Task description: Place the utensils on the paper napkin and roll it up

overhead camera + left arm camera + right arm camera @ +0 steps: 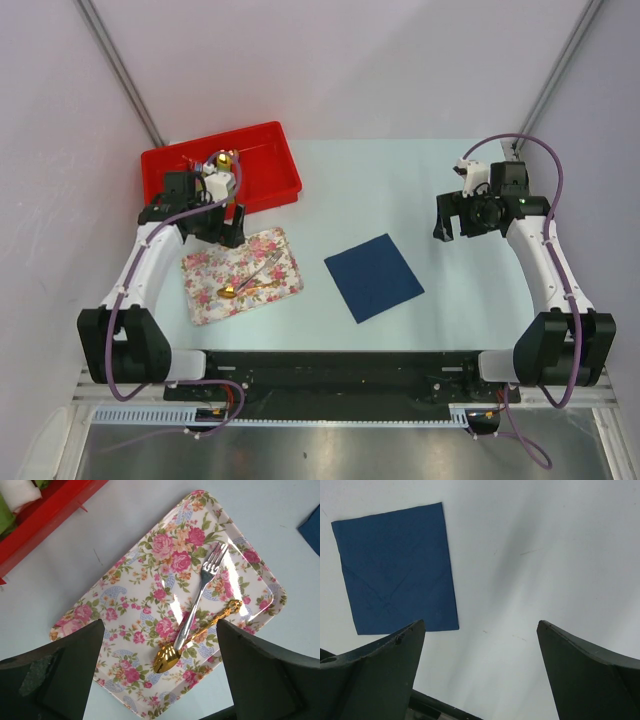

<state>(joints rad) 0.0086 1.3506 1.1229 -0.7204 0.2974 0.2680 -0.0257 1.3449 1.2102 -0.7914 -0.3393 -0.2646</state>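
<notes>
Over tray, table's 9 o'clock side: L gripper (160, 627) hangs above the flowered tray (125, 587), jaws wide apart, nothing between them.
Utensils: silver fork (205, 592) and gold spoon (172, 656) both lie on the tray, at about 9 o'clock of the napkin in top view. Neither is picked up.
Lay of utensils (L wrist view): fork tines point to approx. 1 o'clock; spoon bowl sits at 7 o'clock, its handle running to 2 o'clock. The two cross and touch close to the bowl.
Napkin: navy paper napkin (374, 277) lies flat and unrolled near table centre, corners turned diamond-wise, nothing on it. Well apart from the tray.
R gripper (480, 625): up at approx. 2 o'clock of the napkin, fingers spread, empty. R wrist view has the napkin off at 10 o'clock, not between the jaws.
Red bin (283, 190): at 11 o'clock of the tray, with rolls inside; no part of this job.
Done so far: by the look of it, nothing. No utensil moved, no fold, no roll.
Left to do: fetch fork and spoon across to the napkin, set them on it, then roll the sheet round them.
Step in hand (est.): L arm looks lined up for a 1st pick off the tray.
Watch for: crossed handles may drag each other on the lift.
</notes>
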